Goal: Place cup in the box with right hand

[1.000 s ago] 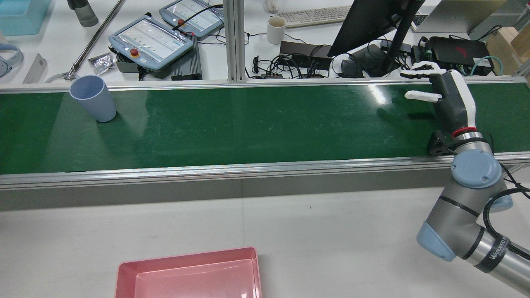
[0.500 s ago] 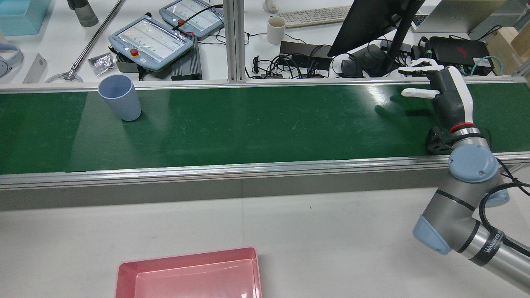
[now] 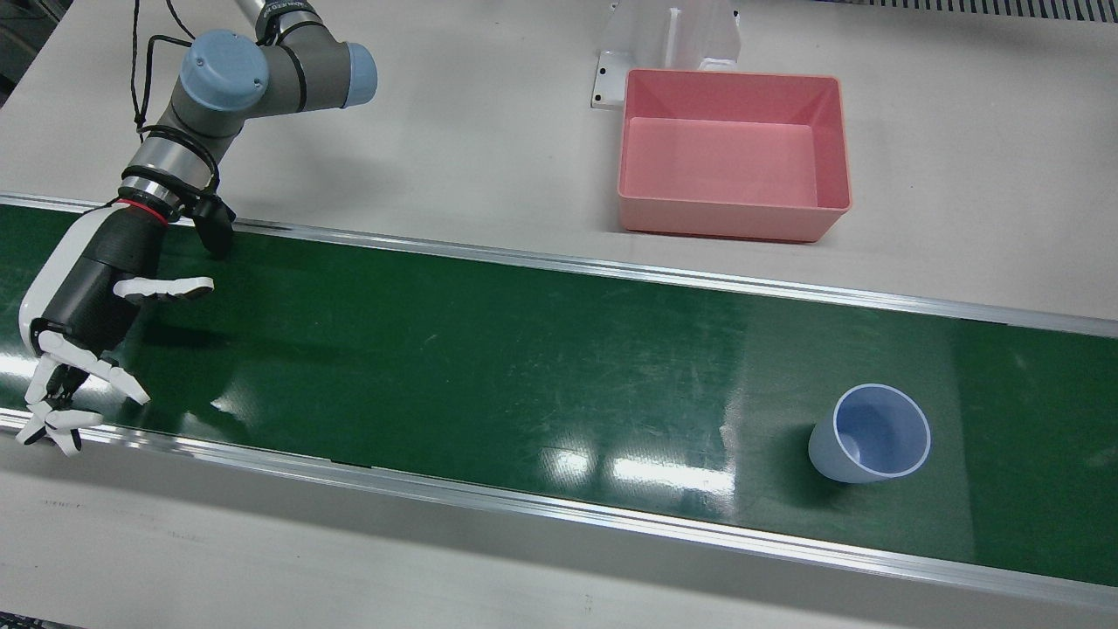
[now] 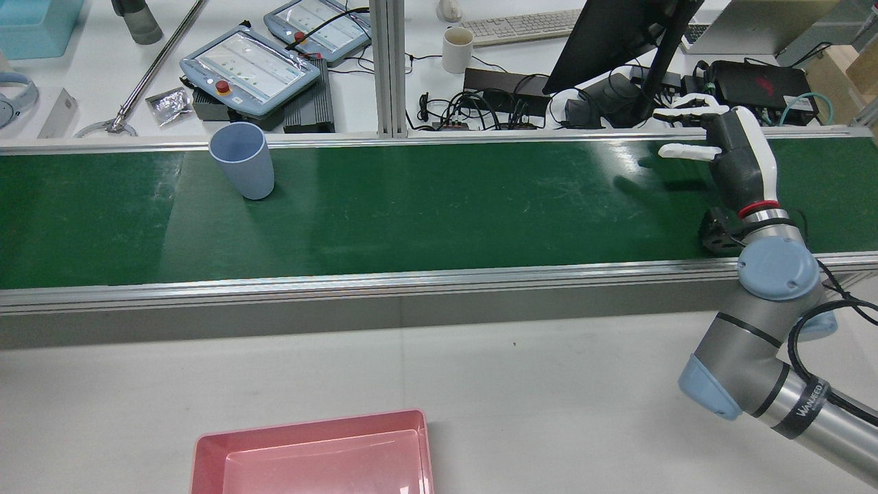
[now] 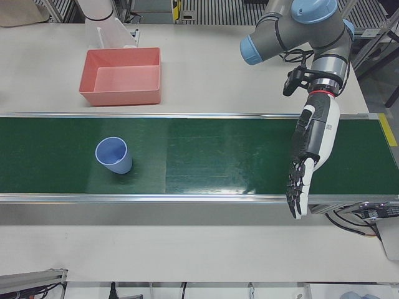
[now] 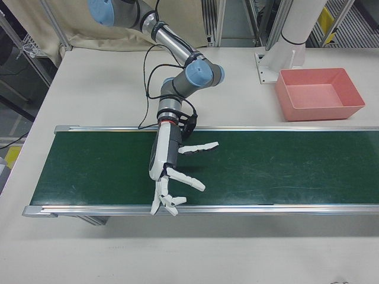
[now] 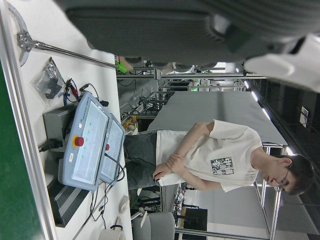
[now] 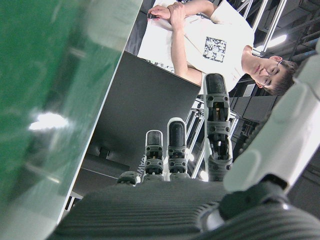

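A light blue cup (image 3: 865, 437) stands upright on the green conveyor belt (image 3: 480, 367), near its operator-side edge. It also shows in the rear view (image 4: 241, 161) and the left-front view (image 5: 113, 156). The pink box (image 3: 734, 223) sits empty on the white table beside the belt, also seen in the rear view (image 4: 309, 425). My right hand (image 3: 87, 341) is open and empty, fingers spread, over the belt's far end, well away from the cup; it also shows in the rear view (image 4: 720, 137) and the right-front view (image 6: 172, 171). My left hand (image 5: 302, 168) is open and empty over the belt's other end.
Aluminium rails (image 4: 411, 278) run along both belt edges. Beyond the belt are teach pendants (image 4: 250, 68), a white mug (image 4: 457, 49), cables and a monitor (image 4: 617, 34). A white pedestal (image 3: 672, 39) stands behind the box. A person stands past the desk in both hand views.
The cup has travelled along the belt toward my right hand, to the right in the rear view. My right hand has shifted slightly farther across the belt, still open.
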